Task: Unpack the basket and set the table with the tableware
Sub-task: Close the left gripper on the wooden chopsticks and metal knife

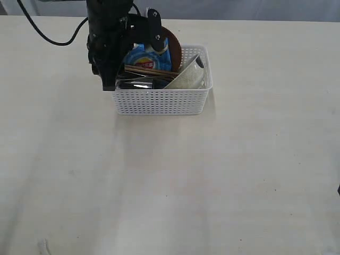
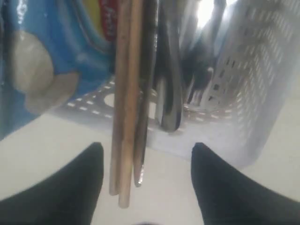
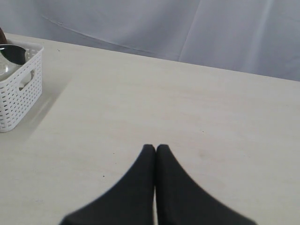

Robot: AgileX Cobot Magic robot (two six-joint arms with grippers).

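The white basket (image 1: 159,102) stands on the table (image 1: 170,186) toward the back. In it are a brown plate (image 1: 175,45) on edge, a pale bowl (image 1: 188,79) and two wooden chopsticks (image 1: 151,70). My left gripper (image 1: 109,85) hangs at the basket's left end. In the left wrist view it (image 2: 147,150) is open. The chopsticks (image 2: 125,117), a steel utensil (image 2: 139,159) and a dark spoon (image 2: 168,93) jut over the rim between its fingers (image 2: 79,183), touching neither. My right gripper (image 3: 156,147) is shut and holds nothing, high over bare table, well away from the basket (image 3: 18,93).
A blue chip bag (image 1: 146,56) leans against the plate inside the basket and fills one side of the left wrist view (image 2: 47,56). A black cable (image 1: 48,34) trails over the table behind the left arm. A pale curtain (image 3: 187,28) hangs beyond the table's far edge.
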